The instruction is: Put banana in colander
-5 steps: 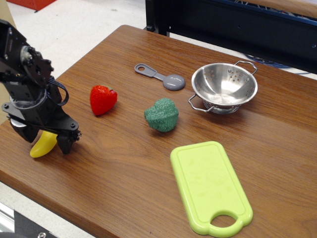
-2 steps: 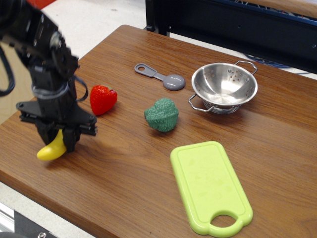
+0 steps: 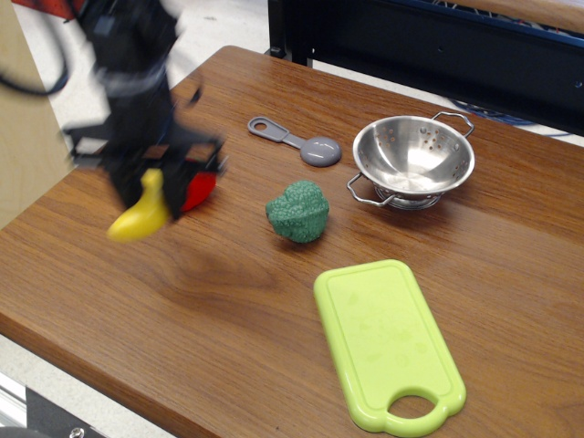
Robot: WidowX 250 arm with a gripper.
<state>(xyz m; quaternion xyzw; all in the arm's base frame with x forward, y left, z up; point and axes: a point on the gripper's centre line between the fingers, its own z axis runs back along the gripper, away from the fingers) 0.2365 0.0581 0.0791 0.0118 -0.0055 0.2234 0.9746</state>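
Transport step was in hand: the gripper [image 3: 151,187], clamped on the banana [image 3: 141,216], hung blurred above the table [image 3: 228,310]; the next move called for carrying toward the colander [image 3: 413,161] at three o'clock.

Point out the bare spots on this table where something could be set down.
Free: the near-left wood between the table edge and the cutting board; the right side below the colander; the far strip above the measuring spoon. Crowded: the middle, around the broccoli, strawberry and the gripper carrying the banana.
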